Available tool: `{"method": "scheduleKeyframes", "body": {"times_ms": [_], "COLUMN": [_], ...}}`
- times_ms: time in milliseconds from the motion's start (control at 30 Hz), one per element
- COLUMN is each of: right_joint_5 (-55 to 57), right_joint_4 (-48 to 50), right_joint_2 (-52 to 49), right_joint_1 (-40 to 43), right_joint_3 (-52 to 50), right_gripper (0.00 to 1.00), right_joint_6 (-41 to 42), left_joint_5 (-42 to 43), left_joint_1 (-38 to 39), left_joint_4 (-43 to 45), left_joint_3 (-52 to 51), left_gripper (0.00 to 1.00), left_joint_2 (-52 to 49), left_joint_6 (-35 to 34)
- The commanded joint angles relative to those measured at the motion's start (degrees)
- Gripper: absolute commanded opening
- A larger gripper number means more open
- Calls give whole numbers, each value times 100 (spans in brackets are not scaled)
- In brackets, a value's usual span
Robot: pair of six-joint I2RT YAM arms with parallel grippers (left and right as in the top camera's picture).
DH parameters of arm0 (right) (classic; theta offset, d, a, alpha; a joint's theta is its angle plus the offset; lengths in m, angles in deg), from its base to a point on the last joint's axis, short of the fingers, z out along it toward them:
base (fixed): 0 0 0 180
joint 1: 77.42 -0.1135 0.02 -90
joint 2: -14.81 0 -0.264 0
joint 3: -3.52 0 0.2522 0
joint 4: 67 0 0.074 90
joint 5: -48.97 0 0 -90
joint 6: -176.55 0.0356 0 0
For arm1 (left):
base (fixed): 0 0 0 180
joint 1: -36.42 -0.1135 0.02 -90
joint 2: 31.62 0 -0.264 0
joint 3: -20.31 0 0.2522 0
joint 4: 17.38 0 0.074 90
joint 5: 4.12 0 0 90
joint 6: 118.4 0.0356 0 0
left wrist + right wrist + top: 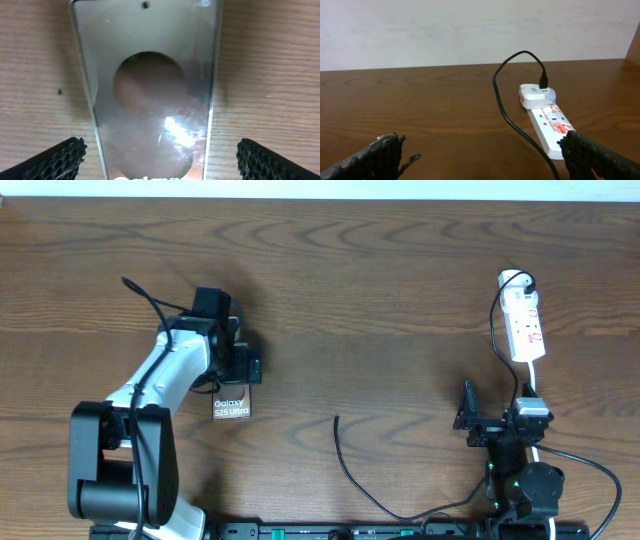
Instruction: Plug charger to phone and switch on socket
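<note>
With left tool point(159, 159) and right tool point(487, 157) both spread apart, the left should centre squarely across the flat bronze-brown phone point(150, 85) before closing.

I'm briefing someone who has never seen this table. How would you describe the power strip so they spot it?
On the wooden table, look far right. There lies the socket, a long white strip with red marks. Unlike the bronze phone on the left, it has the charger plugged into a white adapter at its far end.
</note>
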Motion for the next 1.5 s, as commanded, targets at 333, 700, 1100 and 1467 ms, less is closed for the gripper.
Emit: {"method": "scheduleKeyframes", "body": {"times_ms": [333,700,1100,1467], "right_joint_5": [42,42,42,42], "right_joint_4": [-26,-26,-26,-26], "right_joint_2": [20,20,20,20], "right_joint_1": [-48,-48,-48,-48], "right_joint_3": [-7,-7,-7,-7], "right_gripper": [99,99,99,99], "right_joint_6": [-68,-68,-68,-70], "left_joint_5": [-317,-319,-404,-424], "left_joint_1": [120,120,120,120], "left_joint_4": [57,92,599,702], "left_joint_3": [-17,-98,-483,-490], "left_gripper": [99,99,99,99], "left_joint_2": [-9,-9,-9,-9], "left_joint_6": [-50,-50,-50,-48]}}
